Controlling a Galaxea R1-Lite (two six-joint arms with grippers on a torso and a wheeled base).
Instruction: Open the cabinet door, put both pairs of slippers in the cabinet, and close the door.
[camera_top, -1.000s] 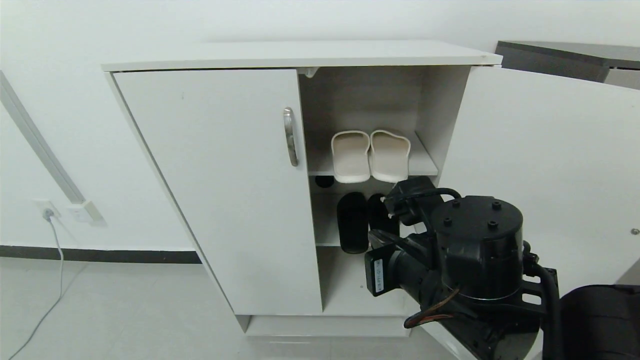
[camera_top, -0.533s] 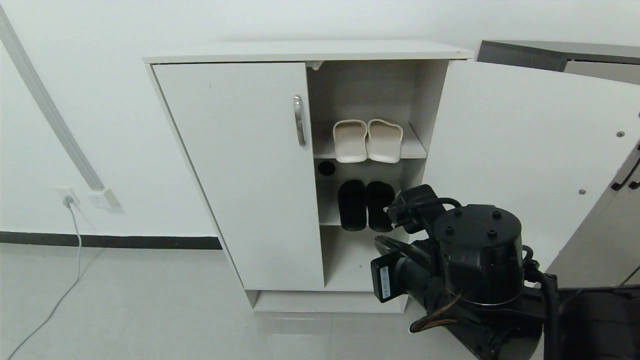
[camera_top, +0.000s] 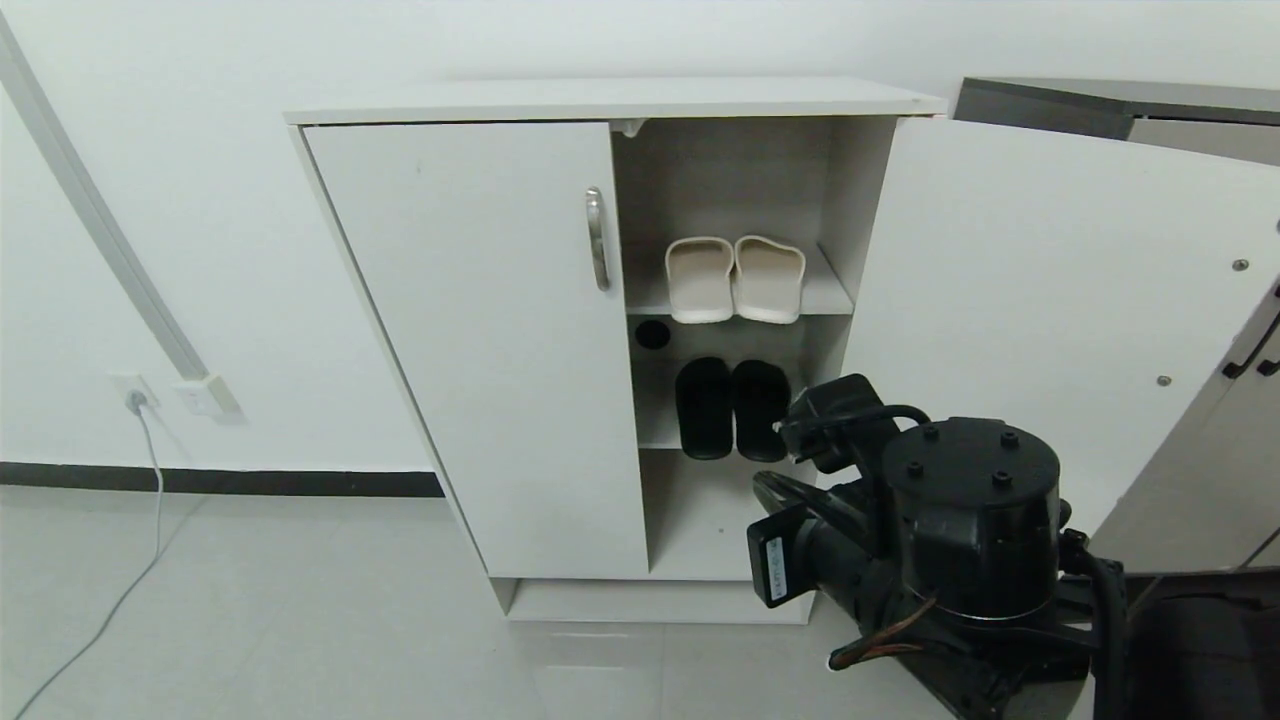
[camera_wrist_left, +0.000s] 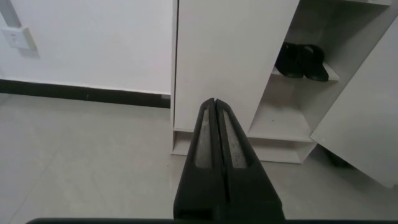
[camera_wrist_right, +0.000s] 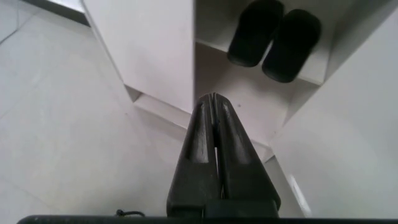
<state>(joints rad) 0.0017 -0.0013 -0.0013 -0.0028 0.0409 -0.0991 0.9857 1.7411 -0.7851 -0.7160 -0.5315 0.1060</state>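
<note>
The white cabinet (camera_top: 480, 330) stands against the wall with its right door (camera_top: 1040, 300) swung wide open and its left door shut. A beige pair of slippers (camera_top: 735, 280) lies on the upper shelf. A black pair of slippers (camera_top: 732, 408) (camera_wrist_right: 273, 40) (camera_wrist_left: 303, 61) lies on the middle shelf. My right arm (camera_top: 940, 540) hangs in front of the cabinet's lower right. My right gripper (camera_wrist_right: 213, 106) is shut and empty, above the floor before the bottom shelf. My left gripper (camera_wrist_left: 214, 109) is shut and empty, held back from the shut left door.
The left door has a metal handle (camera_top: 596, 240). A wall socket with a grey cable (camera_top: 150, 420) sits at the left. A grey cabinet (camera_top: 1170, 120) stands behind the open door. Tiled floor (camera_top: 300, 620) stretches in front.
The head view has pulled back from the cabinet and shifted since a second ago, so the cabinet looks smaller. My right arm sits slightly lower in the picture. The slippers and doors have not moved.
</note>
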